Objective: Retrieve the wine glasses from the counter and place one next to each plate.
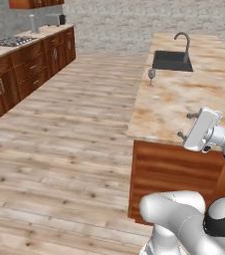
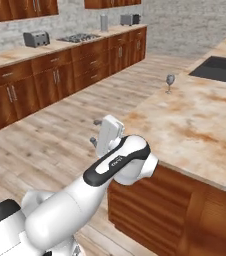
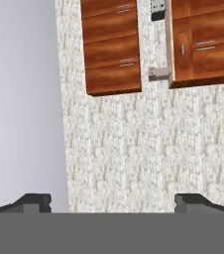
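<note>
One wine glass point(image 1: 151, 76) stands near the sink point(image 1: 171, 61), claw point(image 1: 186, 125) wide apart.

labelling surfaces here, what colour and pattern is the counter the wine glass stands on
Beige marble-like counter with orange-brown veins, clearest in the left base view.
</note>
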Motion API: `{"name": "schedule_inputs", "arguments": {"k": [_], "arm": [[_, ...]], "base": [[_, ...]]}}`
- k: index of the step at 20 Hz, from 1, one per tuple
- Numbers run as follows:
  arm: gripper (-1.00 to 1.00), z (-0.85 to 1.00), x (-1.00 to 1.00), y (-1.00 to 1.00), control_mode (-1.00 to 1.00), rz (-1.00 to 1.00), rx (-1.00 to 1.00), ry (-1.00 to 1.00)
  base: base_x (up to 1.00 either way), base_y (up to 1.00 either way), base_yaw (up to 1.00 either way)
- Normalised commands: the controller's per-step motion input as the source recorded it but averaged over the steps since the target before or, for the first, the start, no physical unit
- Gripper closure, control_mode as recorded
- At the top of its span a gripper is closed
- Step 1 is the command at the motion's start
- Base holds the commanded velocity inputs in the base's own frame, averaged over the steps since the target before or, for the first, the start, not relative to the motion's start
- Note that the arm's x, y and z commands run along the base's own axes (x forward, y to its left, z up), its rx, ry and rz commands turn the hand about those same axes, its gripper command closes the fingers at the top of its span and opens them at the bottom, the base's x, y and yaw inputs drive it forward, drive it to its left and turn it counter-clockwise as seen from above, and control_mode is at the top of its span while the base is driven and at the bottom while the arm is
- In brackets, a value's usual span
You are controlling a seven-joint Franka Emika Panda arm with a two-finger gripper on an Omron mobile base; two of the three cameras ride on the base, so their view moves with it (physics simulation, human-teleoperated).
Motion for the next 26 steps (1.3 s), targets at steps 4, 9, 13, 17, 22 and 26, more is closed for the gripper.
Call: {"name": "schedule_inputs", "arguments": {"k": [4, 9, 13, 17, 22, 26], "arm": [[-1.00, 0.00, 0.00, 0.00, 1.00, 0.00, 0.00, 0.00], [-1.00, 0.00, 0.00, 0.00, 1.00, 0.00, 0.00, 0.00], [-1.00, 0.00, 0.00, 0.00, 1.00, 0.00, 0.00, 0.00], [-1.00, 0.00, 0.00, 0.00, 1.00, 0.00, 0.00, 0.00], [-1.00, 0.00, 0.00, 0.00, 1.00, 0.00, 0.00, 0.00], [-1.00, 0.00, 0.00, 0.00, 1.00, 0.00, 0.00, 0.00]], "base": [[0.29, 1.00, -0.42], [0.30, 1.00, -0.42], [0.31, 1.00, -0.41], [0.37, 1.00, -0.43], [0.60, 1.00, -0.44], [0.78, 1.00, -0.44]]}}
